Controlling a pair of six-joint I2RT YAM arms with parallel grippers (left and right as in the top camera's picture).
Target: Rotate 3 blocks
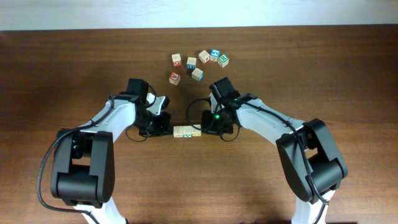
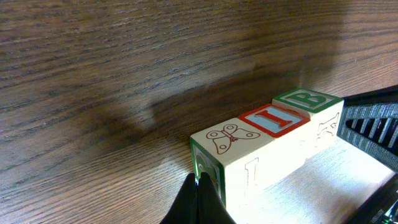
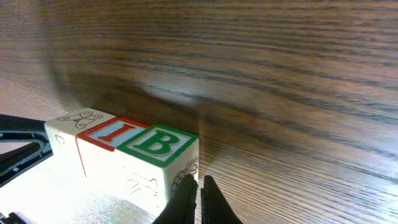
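Table [image 1: 348, 74]: dark wood grain filling the overhead view, and everything here sits on it.
Left arm [image 1: 118, 115]: white and black, reaching in toward the middle of the table from its own side.
Right arm [image 1: 267, 121]: the mirror picture, coming in from the other side, with a green light glowing near its wrist.
Loose cubes [image 1: 197, 74]: seven of them scattered at the far side of the table, well apart from both arm tips.
Blocks [image 1: 187, 131]: three in one tight, straight row, face to face, dead centre, right between the two arm ends.
Butterfly block [image 2: 230, 138]: the left end of the row, butterfly drawing on its far side, nearest the left jaws.
Red I block [image 2: 273, 119]: in the middle, touching both of its neighbours.
Green B block [image 3: 155, 143]: the right end of the row, nearest the right jaws.
Left jaws: pressed together and gripping nothing, tips low by the table, right at the outer face of the butterfly block. Whether they touch it I cannot tell.
Right jaws: together as well and empty, tips at the outer lower corner of the green B block. Contact there cannot be told either.
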